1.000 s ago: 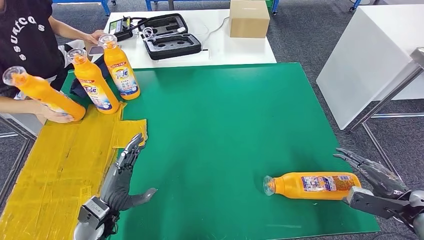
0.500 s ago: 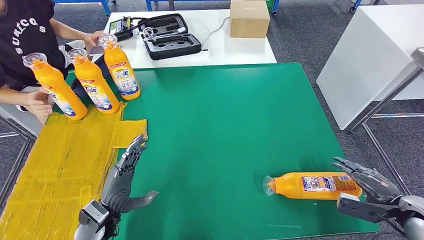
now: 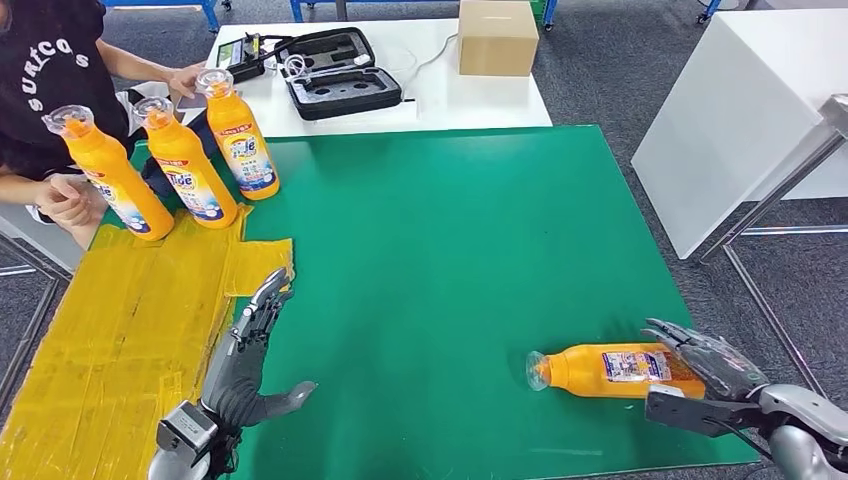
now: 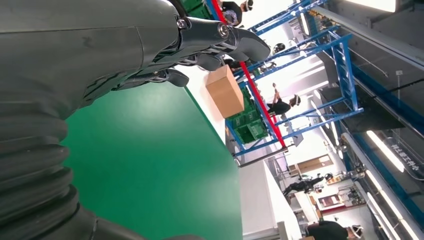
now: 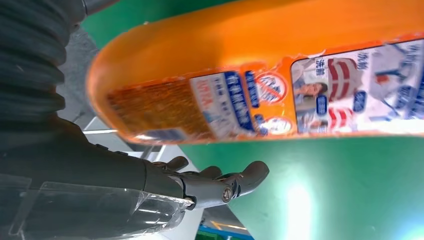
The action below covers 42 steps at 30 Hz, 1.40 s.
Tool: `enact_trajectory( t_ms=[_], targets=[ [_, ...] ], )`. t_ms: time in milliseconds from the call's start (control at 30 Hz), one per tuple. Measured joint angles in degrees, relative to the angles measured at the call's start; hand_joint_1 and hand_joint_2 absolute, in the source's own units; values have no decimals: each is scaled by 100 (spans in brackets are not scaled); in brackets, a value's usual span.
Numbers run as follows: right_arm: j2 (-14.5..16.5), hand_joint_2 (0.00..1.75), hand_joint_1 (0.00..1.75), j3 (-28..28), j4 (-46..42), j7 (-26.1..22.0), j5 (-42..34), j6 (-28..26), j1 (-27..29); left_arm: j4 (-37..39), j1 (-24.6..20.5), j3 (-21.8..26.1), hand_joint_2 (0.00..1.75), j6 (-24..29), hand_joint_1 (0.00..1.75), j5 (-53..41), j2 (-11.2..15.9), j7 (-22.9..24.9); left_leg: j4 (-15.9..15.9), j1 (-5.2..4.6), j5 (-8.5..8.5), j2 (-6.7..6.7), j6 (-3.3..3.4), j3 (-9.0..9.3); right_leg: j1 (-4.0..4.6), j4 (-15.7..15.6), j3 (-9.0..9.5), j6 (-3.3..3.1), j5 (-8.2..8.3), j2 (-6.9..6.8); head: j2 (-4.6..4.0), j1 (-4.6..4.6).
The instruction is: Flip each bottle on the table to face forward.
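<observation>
An orange plastic bottle with a printed label (image 3: 612, 369) is seen lying on its side near the front right corner of the green mat-covered table (image 3: 450, 230), cap pointing left. The right hand (image 3: 705, 362) is positioned at the bottle's base, fingers spread wide over it; a firm hold cannot be confirmed. The left hand (image 3: 250, 350) is held raised near the front left, fingers extended and holding nothing. Three upright orange bottles (image 3: 185, 165) are noted at the far left corner.
</observation>
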Motion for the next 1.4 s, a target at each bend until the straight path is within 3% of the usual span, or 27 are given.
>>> enact_trajectory(
  t_ms=[33,67,167,200,467,567,633,767,967,1100,1167,1233,1400],
  targets=[
    [31,175,0,129,128,41,88,-51,-94,0,-2,-14,175,8,0,1,-1,0,0,0,1,0,0,1,0,0,1,0,0,0,0,-1],
    [60,175,23,261,248,81,167,-99,-184,0,-1,-26,175,15,0,1,-1,-1,0,0,1,-2,1,2,0,0,3,0,0,0,0,-1],
    [138,175,148,601,548,186,324,-183,-490,0,-3,-41,175,24,0,1,-1,-2,0,3,2,4,1,7,3,0,6,0,0,5,0,-1],
    [154,175,168,696,637,214,360,-190,-592,0,-5,-44,175,25,0,1,-1,-2,0,4,1,7,1,9,5,0,7,0,0,7,0,0],
    [207,175,173,1305,1191,369,540,-226,-1226,0,-11,-49,175,41,0,-5,-1,-2,0,7,-1,13,2,32,8,-1,29,0,1,17,0,2],
    [280,175,175,1457,1335,275,525,-466,-1374,-1,-10,-51,175,51,0,-14,-3,-1,0,7,-2,14,2,45,8,-1,42,1,2,21,0,3],
    [407,175,166,1487,1349,104,416,-776,-1393,-16,0,-51,175,66,0,-27,-3,5,0,8,-1,14,2,49,10,-1,49,1,2,20,0,3],
    [1000,175,157,1478,1168,-93,259,-1426,-1360,-139,35,-55,175,75,0,-101,-12,86,-1,12,2,14,0,51,17,0,49,1,4,20,0,-1],
    [1702,175,174,1408,890,-218,205,-1665,-1355,-269,93,-73,175,66,0,-146,-25,175,-1,22,4,-13,-1,36,25,2,44,-1,0,7,0,1],
    [2218,175,155,1180,626,-421,-31,-1909,-1348,-286,97,-95,175,26,0,-241,-40,299,-2,20,4,-2,0,19,24,3,28,-1,0,9,0,1],
    [2624,175,166,1020,410,-431,-310,-2057,-1356,-286,95,-129,175,22,0,-293,-74,413,-2,20,4,-1,0,17,23,3,23,-1,0,10,0,1],
    [3027,175,174,867,183,-453,-666,-2095,-1378,-284,87,-169,175,16,0,-294,-123,532,-2,21,4,-4,0,17,23,3,21,-1,0,9,0,0],
    [3828,175,175,533,-129,-529,-1605,-1752,-1430,-183,-38,-231,175,-68,0,-132,-248,827,-2,21,5,-6,-1,16,23,3,21,-1,0,9,0,2]
  ],
)
